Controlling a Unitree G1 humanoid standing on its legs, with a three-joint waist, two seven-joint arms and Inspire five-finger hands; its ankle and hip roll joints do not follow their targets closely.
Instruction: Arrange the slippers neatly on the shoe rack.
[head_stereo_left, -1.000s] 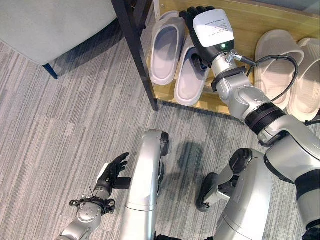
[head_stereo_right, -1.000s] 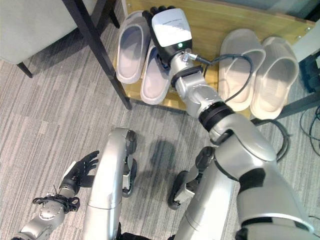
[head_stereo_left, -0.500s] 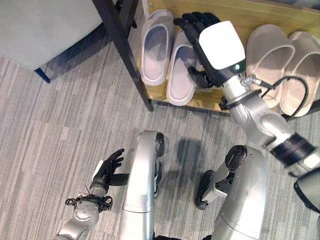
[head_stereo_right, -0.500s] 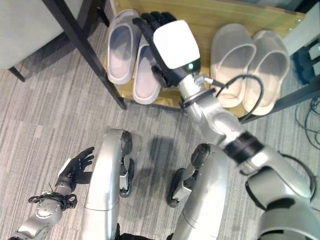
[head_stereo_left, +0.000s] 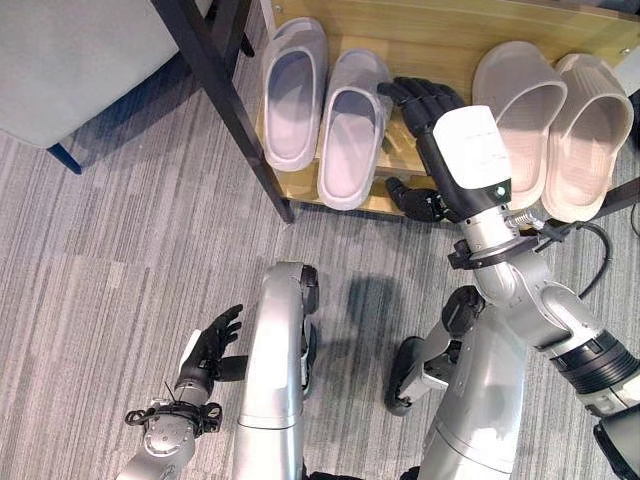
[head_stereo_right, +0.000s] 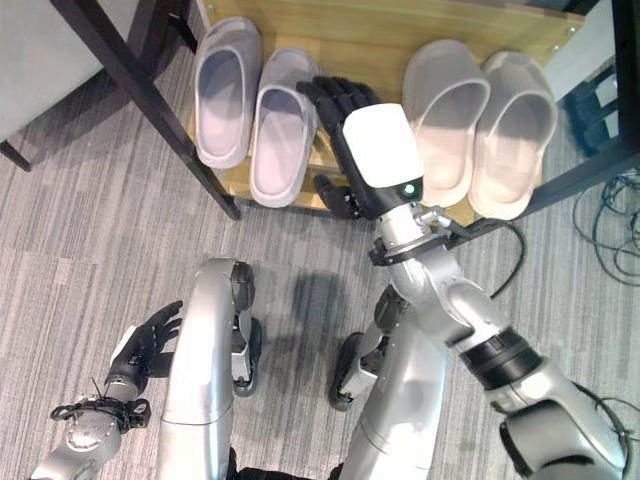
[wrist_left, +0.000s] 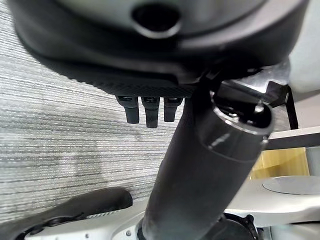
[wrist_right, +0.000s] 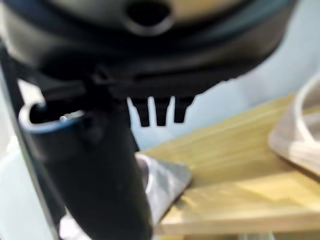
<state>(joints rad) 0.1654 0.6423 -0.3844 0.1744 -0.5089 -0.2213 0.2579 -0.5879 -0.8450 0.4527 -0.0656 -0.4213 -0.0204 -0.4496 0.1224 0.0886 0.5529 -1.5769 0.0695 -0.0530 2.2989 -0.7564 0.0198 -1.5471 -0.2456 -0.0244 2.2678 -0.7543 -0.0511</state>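
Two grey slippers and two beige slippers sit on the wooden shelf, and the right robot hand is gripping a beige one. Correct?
Not quite. In the left eye view the right robot hand is open and holds nothing, hovering between the grey slippers and the beige slippers.

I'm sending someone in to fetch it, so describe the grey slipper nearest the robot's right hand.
Find the wooden shoe rack with two pairs on its shelf. The grey pair lies left of the beige pair. Take the grey slipper beside the right hand; its twin lies by the black post.
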